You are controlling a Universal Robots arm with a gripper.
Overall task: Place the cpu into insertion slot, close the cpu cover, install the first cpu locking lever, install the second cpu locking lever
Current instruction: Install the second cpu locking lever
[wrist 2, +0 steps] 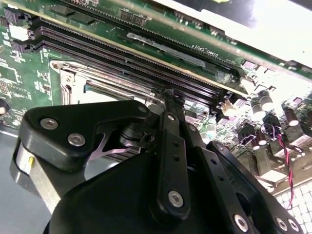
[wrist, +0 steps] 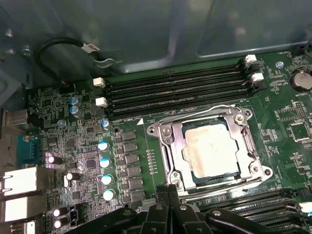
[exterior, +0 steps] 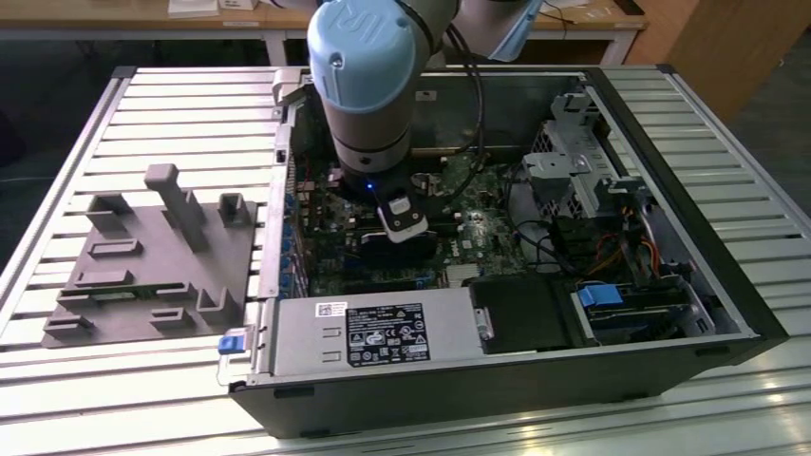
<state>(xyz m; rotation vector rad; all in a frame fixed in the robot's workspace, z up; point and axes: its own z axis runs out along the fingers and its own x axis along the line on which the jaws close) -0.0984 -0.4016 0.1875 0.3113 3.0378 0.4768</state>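
Cpu sits in the insertion slot under the closed cpu cover; hand pinched together, empty.

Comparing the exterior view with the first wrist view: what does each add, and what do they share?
Exterior view alone: the grey slotted fixture tray beside the black computer case, and the pale blue arm reaching inside.

First wrist view alone: the silver-grey square cpu seated in the insertion slot, the metal frame cpu cover lying closed around it, and the long black memory slots beside it.

Both: the green circuit board.
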